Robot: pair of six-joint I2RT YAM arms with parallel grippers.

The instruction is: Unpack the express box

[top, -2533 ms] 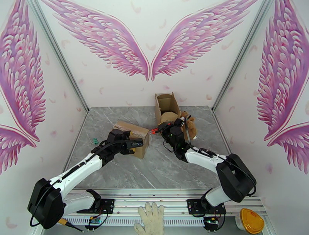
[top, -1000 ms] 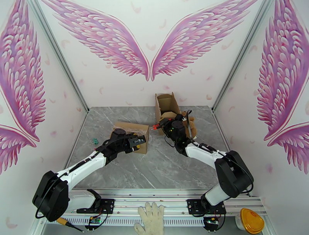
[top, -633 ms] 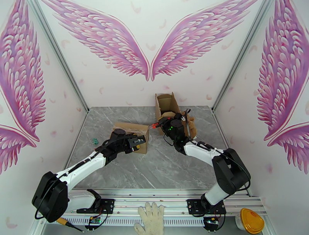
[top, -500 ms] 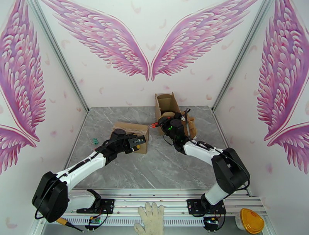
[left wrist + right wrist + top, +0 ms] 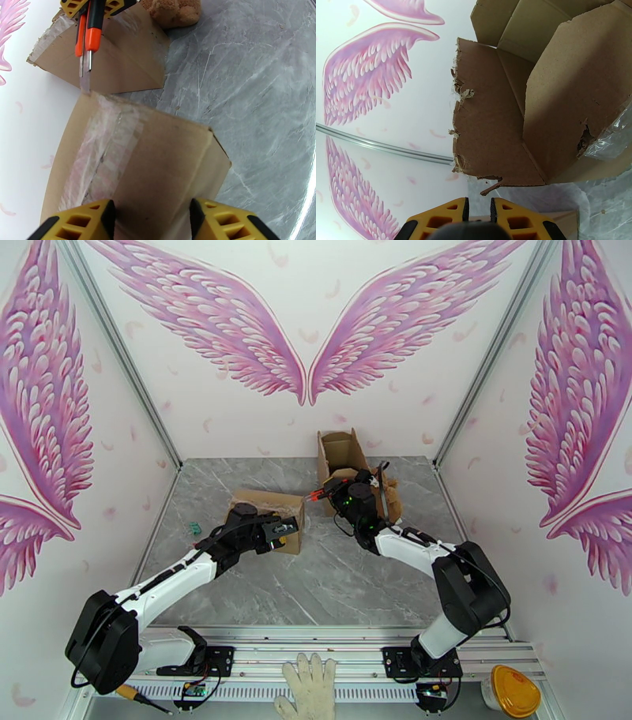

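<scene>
- The sealed brown cardboard express box [image 5: 158, 158] lies left of centre on the grey marbled bench [image 5: 256, 79]; its clear tape strip runs unbroken along the top seam, so I judge that the cutting has not really begun
- At the back of the bench stands an opened, torn brown cardboard box [image 5: 493, 130] with its flaps spread, and a brown plush toy [image 5: 173, 12] lies beside it; that one looks already unpacked
- What seems left: slit the tape, fold back the flaps and lift out whatever is inside
- The left gripper [image 5: 150, 215] is open over the near end of the express box, its yellow fingers apart, bracing it on the bench
- The left arm stretches forward and inward from its base, its wrist low over the bench
- The right gripper [image 5: 478, 211] is clamped on an orange-and-black utility knife [image 5: 90, 39] with the blade out, pointing towards the left arm
- The blade tip sits at the far edge of the express box, right where the tape seam begins; whether it touches the tape or hangs just short I cannot tell
- The right arm reaches forward and bends inward to the left, its wrist close beside the opened box and the plush toy
</scene>
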